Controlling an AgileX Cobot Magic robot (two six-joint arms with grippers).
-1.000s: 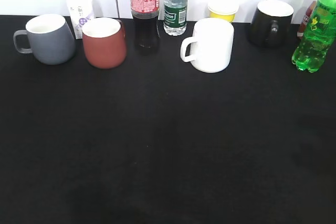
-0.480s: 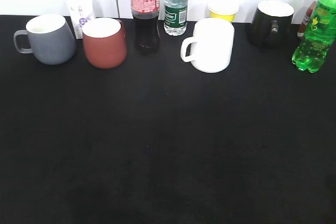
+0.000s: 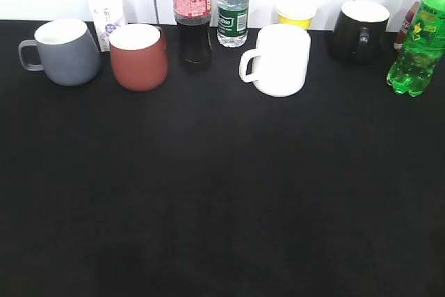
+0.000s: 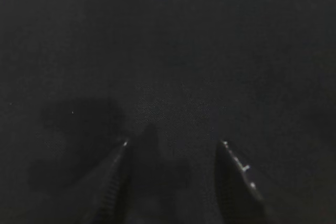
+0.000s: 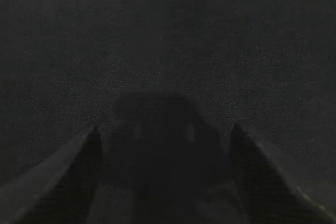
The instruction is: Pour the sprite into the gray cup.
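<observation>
The sprite [image 3: 419, 43], a bright green plastic bottle with a green-yellow label, stands upright at the far right edge of the exterior view. The gray cup [image 3: 64, 52], a blue-gray mug with a white inside, stands at the far left with its handle to the left. Neither gripper shows in the exterior view. My left gripper [image 4: 173, 142] is open and empty over bare black cloth. My right gripper [image 5: 164, 129] is open and empty over bare black cloth too.
Along the back stand a brick-red mug [image 3: 139, 56], a cola bottle [image 3: 192, 22], a clear water bottle [image 3: 232, 9], a white mug [image 3: 279, 59], a yellow cup [image 3: 295, 14], a black mug [image 3: 358, 30] and a white carton [image 3: 107, 17]. A black cloth [image 3: 222, 193] covers the table.
</observation>
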